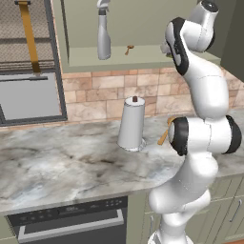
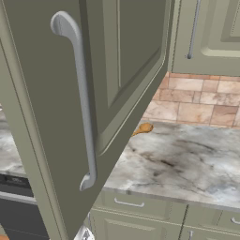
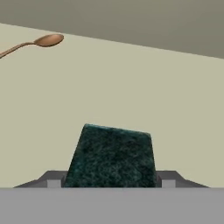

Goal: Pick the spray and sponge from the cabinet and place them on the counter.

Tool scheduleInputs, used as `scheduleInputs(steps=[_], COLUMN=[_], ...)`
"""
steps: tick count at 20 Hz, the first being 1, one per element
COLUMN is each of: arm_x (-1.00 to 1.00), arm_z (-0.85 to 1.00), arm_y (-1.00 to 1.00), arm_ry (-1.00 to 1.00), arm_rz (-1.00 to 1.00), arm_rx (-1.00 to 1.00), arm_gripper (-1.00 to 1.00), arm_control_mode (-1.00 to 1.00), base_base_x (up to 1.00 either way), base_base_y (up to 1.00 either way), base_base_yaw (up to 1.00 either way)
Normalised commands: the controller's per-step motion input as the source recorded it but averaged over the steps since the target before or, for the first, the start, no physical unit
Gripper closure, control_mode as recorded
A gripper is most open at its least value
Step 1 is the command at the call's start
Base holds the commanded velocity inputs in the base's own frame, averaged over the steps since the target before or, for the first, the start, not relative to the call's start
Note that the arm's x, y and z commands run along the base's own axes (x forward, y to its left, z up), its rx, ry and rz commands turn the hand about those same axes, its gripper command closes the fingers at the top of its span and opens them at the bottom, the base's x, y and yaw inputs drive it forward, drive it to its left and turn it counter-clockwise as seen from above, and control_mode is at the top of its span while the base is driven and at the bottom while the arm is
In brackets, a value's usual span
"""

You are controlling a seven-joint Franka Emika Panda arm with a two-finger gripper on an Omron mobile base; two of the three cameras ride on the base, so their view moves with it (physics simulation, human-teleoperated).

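While reaching up into the open olive cabinet (image 1: 114, 55), had fingers (image 3: 53, 180) spread wide on either side of the dark green-topped sponge (image 3: 111, 156) on the pale shelf floor, tips right beside its flanks, actual contact impossible to tell. Left the spray (image 1: 103, 32) upright further left on that shelf, small wooden spoon (image 3: 41, 42) lying well beyond the sponge toward the back. Down on the marble bench (image 1: 52, 167) stood the white paper-towel roll (image 1: 131, 124), another wooden spoon (image 2: 142, 128) by the brick wall, cabinet door (image 2: 117, 70) swung open close to right base view.
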Motion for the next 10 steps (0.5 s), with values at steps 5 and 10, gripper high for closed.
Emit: scheduleInputs(steps=[5, 10], arm_x=[-0.80, -0.72], arm_z=[-0.49, -0.48], arm_y=[0.23, 0.31], arm_ry=[-0.05, -0.05], arm_rz=[0.00, 0.00], arm_rx=[0.00, 0.00], arm_gripper=[1.00, 1.00], arm_control_mode=[-1.00, -1.00], base_base_x=[0.00, 0.00], base_base_y=[0.00, 0.00], base_base_yaw=[0.00, 0.00])
